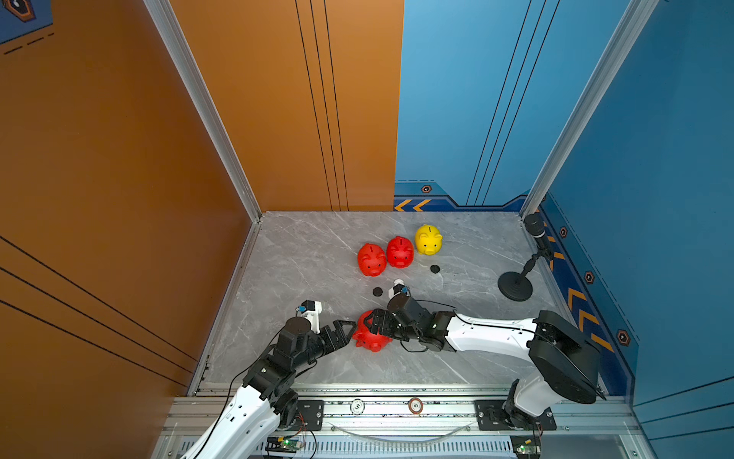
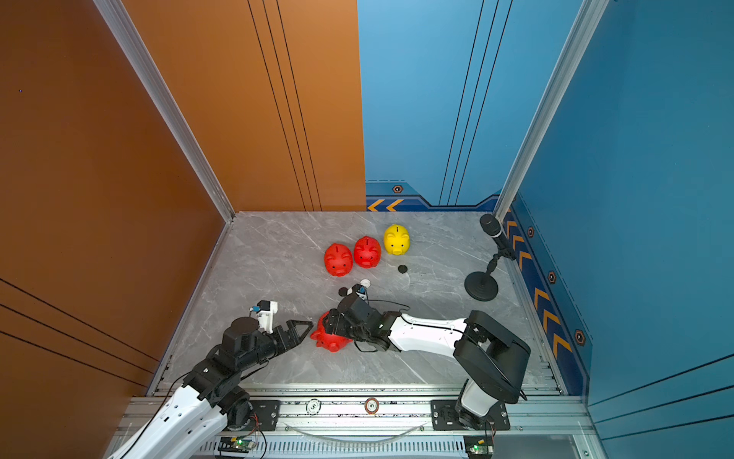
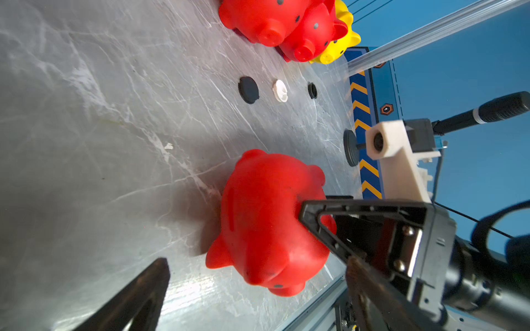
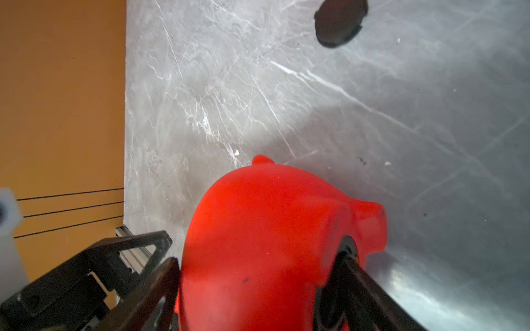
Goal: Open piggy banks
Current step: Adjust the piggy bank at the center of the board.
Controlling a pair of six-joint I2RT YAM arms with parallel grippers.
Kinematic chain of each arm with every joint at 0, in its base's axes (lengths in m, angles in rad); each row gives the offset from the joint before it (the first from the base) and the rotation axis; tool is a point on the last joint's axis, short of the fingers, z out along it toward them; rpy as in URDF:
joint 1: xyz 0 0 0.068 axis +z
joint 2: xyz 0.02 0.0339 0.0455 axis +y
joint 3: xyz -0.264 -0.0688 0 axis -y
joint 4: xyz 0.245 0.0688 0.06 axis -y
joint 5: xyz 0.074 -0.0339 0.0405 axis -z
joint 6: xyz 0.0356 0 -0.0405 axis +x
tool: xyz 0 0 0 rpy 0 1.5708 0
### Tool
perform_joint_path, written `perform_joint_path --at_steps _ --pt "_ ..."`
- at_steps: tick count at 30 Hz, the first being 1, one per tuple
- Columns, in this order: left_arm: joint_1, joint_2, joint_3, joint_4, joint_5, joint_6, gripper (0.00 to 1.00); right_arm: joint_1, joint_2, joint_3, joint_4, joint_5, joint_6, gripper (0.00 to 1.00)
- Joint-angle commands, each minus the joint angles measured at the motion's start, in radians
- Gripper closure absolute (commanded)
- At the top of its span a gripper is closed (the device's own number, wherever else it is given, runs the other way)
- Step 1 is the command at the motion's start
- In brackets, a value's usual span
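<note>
A red piggy bank (image 1: 373, 341) (image 2: 333, 342) lies tipped over near the table's front. My right gripper (image 1: 372, 325) (image 4: 261, 258) is shut on it, one finger against each side of its body (image 4: 258, 229). One fingertip (image 4: 348, 259) sits at a dark round spot on the pig's underside. My left gripper (image 1: 350, 334) (image 3: 258, 286) stands open just left of this pig (image 3: 263, 217), holding nothing. Farther back stand two red piggy banks (image 1: 371, 260) (image 1: 400, 252) and a yellow one (image 1: 428, 239), upright in a row.
Two loose black plugs (image 1: 377, 292) (image 1: 435, 269) and a white plug (image 1: 398, 283) lie between the row and my arms. A black microphone on a round stand (image 1: 515, 284) stands at the right edge. Orange and blue walls enclose the table.
</note>
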Motion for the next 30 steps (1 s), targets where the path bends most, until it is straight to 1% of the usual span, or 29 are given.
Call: perform_joint_path --at_steps 1,3,7,11,18,22,26,30 --pt "0.004 0.030 -0.030 0.106 0.093 0.003 0.02 -0.033 0.052 -0.075 0.018 -0.037 0.012 0.16" --pt "-0.001 0.057 -0.041 0.157 0.101 -0.012 0.02 -0.064 0.055 -0.112 0.107 -0.075 0.017 0.16" --pt "-0.016 0.110 -0.069 0.259 0.087 -0.062 0.02 -0.102 0.054 -0.161 0.177 -0.099 0.010 0.15" --pt "-0.031 0.138 -0.134 0.404 0.044 -0.194 0.02 -0.117 0.058 -0.199 0.236 -0.101 0.032 0.15" --pt "-0.141 0.141 -0.150 0.455 -0.081 -0.239 0.02 -0.109 0.093 -0.202 0.285 -0.098 0.057 0.14" --pt "-0.201 0.164 -0.195 0.544 -0.178 -0.304 0.02 -0.108 0.101 -0.206 0.303 -0.089 0.065 0.14" --pt "-0.227 0.182 -0.187 0.554 -0.241 -0.346 0.02 -0.107 0.103 -0.212 0.313 -0.080 0.072 0.14" --pt "-0.248 0.186 -0.188 0.552 -0.314 -0.446 0.02 -0.099 0.110 -0.209 0.319 -0.072 0.073 0.14"
